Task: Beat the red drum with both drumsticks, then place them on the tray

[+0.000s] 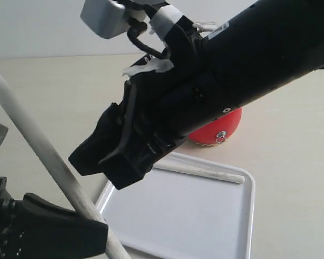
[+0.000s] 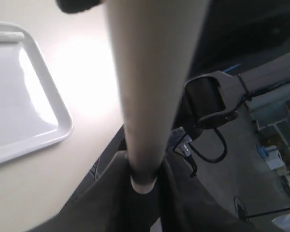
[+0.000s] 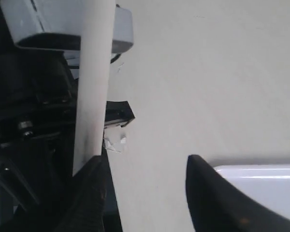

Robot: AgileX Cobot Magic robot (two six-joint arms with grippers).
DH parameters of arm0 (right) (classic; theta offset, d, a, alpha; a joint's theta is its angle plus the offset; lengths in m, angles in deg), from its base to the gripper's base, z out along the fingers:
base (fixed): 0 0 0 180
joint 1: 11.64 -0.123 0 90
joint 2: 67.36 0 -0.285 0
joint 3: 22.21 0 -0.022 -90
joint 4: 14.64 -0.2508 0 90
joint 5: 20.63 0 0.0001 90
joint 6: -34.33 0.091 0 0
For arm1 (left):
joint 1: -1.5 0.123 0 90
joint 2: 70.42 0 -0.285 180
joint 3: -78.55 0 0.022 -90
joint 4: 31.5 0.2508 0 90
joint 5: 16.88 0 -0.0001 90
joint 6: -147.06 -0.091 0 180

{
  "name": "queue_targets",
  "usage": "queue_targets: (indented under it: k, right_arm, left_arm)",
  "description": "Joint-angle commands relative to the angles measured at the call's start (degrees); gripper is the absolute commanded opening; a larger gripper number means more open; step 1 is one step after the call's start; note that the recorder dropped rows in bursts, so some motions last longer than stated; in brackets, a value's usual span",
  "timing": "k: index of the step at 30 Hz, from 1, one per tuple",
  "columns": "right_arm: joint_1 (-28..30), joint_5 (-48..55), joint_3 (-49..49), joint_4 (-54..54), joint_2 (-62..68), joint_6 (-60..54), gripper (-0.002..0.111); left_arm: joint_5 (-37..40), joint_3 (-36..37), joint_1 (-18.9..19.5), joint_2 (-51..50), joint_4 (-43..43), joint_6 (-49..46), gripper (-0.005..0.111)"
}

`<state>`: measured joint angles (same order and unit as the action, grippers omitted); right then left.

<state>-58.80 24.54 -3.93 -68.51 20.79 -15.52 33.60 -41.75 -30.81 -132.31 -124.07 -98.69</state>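
The left gripper [image 2: 142, 169] is closed on a long, thin, off-white wooden stick. The lower end of this held drumstick [image 2: 150, 87] is clamped between the dark fingers [image 2: 111, 193]. In the exterior view it is seen slanted, rising from the gripper toward the upper left of that view.

The right gripper [image 3: 145, 164] is partly open and nothing is held in it. Only the pale beige table [image 1: 291, 135] is seen in the gap between its two black fingers [image 3: 217, 203]. In the exterior view this gripper is found at the end of the big black right arm [image 1: 248, 65], at the left end of the tray; it is well above the tray. In the right wrist view the held drumstick is seen next to one of these fingers, but outside the gap.

The flat, glossy white rectangular plastic tray [image 1: 248, 216], with rounded corners and a low rim, is laid on the table. A second drumstick [image 1: 205, 170], equally pale, is laid flat inside it, along the far rim and apart from both grippers.

The small red drum [image 1: 227, 127], with a glossy barrel-shaped body, is placed on the table just behind the far rim of the tray. It is mostly hidden by the right arm, so its top is not seen; a small metal ring [image 1: 220, 137] is visible on its side.
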Motion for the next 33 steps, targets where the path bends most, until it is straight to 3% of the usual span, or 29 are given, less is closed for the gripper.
queue_targets:
  k: [1, 14, 21, 33]
  right_arm:
    - [0.3, 1.1, 0.1, -2.0, 0.3, -2.9, 0.049]
    - [0.2, 4.2, -0.1, -3.8, 0.4, -3.0, 0.049]
    - [-0.2, 5.0, -0.1, -11.9, 3.3, -7.0, 0.049]
    - [-0.2, 8.1, -0.1, -13.9, 6.5, -9.3, 0.049]
  left_arm:
    - [0.5, 0.2, -0.4, 0.0, 3.7, -0.6, 0.000]
    - [-4.2, 0.2, -0.3, 0.0, 3.4, -1.4, 0.000]
    - [-4.3, 0.2, -0.3, 0.0, 3.3, -3.2, 0.000]
    - [-4.3, 0.2, -0.3, 0.0, 3.3, -4.6, 0.000]
